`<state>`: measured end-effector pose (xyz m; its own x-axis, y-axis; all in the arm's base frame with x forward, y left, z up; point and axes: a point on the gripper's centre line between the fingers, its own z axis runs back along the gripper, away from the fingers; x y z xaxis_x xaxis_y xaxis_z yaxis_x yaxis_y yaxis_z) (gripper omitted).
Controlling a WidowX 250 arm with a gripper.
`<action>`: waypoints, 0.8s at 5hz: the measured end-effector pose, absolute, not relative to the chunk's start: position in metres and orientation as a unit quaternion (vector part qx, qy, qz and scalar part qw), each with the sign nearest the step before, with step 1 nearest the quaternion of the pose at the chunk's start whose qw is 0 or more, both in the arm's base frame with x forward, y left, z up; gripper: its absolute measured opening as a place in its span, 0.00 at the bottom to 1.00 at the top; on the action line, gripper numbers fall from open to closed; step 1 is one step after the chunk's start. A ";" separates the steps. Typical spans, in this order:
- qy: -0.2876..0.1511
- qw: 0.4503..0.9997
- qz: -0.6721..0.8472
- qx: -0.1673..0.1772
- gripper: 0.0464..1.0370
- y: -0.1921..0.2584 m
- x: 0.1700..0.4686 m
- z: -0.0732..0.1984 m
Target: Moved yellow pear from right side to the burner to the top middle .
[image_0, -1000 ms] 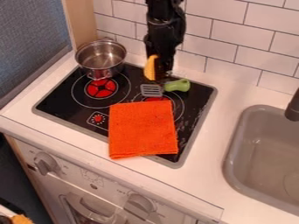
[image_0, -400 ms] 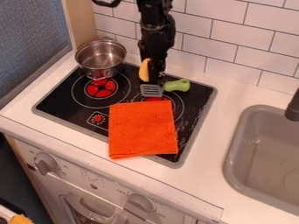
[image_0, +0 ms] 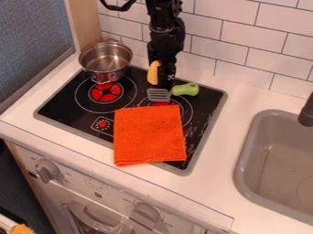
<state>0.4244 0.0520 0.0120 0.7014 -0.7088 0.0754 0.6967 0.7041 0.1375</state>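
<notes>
The flat, black glass stovetop underlies, at upper centre of the frame, the angular black gripper (whether grasping or released cannot be told), with the elongated, textured yellow pear immediately left, long axis near-vertical.

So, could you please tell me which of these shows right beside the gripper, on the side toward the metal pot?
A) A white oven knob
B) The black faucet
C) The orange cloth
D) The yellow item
D: the yellow item shows right against the pot-facing side of the black gripper, at the back of the stovetop, with the metal pot farther to the picture's left.
</notes>
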 end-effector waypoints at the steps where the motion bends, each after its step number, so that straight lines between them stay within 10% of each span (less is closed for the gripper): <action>1: -0.056 0.926 -0.370 0.048 0.96 0.053 0.422 0.010; 4: -0.054 0.927 -0.369 0.039 0.96 0.049 0.417 0.017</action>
